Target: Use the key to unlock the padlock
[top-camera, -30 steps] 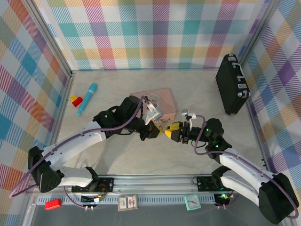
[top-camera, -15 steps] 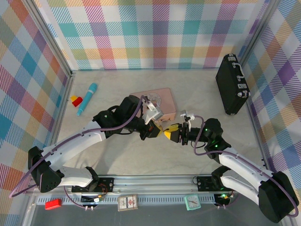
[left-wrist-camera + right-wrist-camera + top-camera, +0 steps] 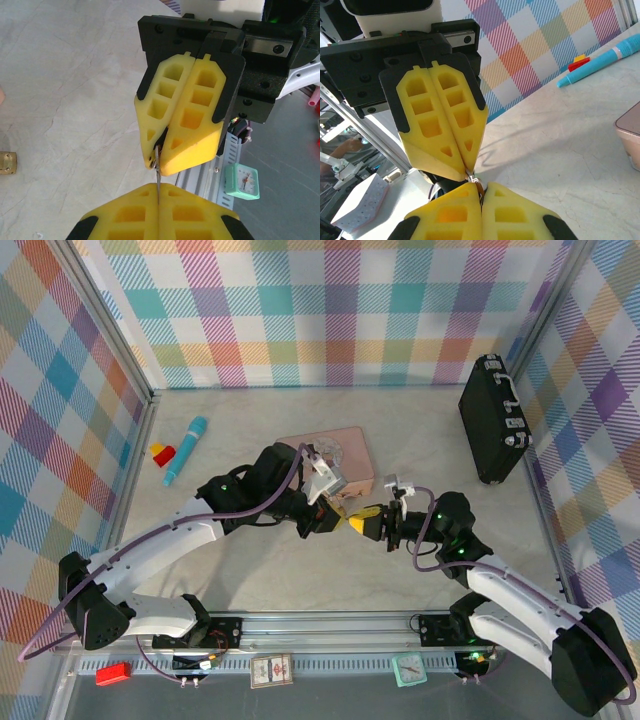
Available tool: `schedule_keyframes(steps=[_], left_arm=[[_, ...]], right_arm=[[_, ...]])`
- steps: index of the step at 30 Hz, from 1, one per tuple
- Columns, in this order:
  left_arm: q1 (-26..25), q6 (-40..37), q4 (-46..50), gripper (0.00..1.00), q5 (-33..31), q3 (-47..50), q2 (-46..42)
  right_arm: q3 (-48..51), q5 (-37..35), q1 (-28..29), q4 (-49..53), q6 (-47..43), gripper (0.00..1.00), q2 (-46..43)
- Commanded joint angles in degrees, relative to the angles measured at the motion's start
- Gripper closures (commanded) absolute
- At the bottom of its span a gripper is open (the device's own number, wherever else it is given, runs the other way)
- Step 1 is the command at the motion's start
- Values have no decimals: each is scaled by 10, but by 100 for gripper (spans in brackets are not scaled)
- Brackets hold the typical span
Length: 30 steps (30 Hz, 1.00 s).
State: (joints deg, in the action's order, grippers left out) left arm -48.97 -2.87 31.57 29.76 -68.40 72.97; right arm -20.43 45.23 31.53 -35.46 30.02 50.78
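Key handover: left end effector (image 3: 157,187) and right end effector (image 3: 481,186) tip to tip, both clamped on key (image 3: 157,172); next, probably releasing one grip.

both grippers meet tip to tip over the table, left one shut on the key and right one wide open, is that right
No, the right gripper is not wide open. The left wrist view shows its yellow fingers pressed together on the key's other end. The left gripper is shut on the key, tip to tip over the table.
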Motion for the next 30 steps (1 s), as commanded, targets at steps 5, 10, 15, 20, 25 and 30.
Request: schedule_keyframes(steps=[5,10,15,20,25,30], left_arm=[[-1,14,-39,77,-56,13,-37],[18,92,-150,52,-152,91,-84],[50,200,-240,43,-213,167,-118],[54,302,-317,40,-242,236,-95],[30,382,-396,40,-268,278,-10],[-16,391,-450,38,-320,278,75]], right_arm=[[-32,-53,3,106,-22,100,-20],[-44,-171,3,217,-3,100,-58],[-47,-300,3,324,37,100,-89],[-51,-399,3,429,72,100,-131],[-32,-454,2,487,104,100,-180],[-8,-452,3,485,132,100,-206]])
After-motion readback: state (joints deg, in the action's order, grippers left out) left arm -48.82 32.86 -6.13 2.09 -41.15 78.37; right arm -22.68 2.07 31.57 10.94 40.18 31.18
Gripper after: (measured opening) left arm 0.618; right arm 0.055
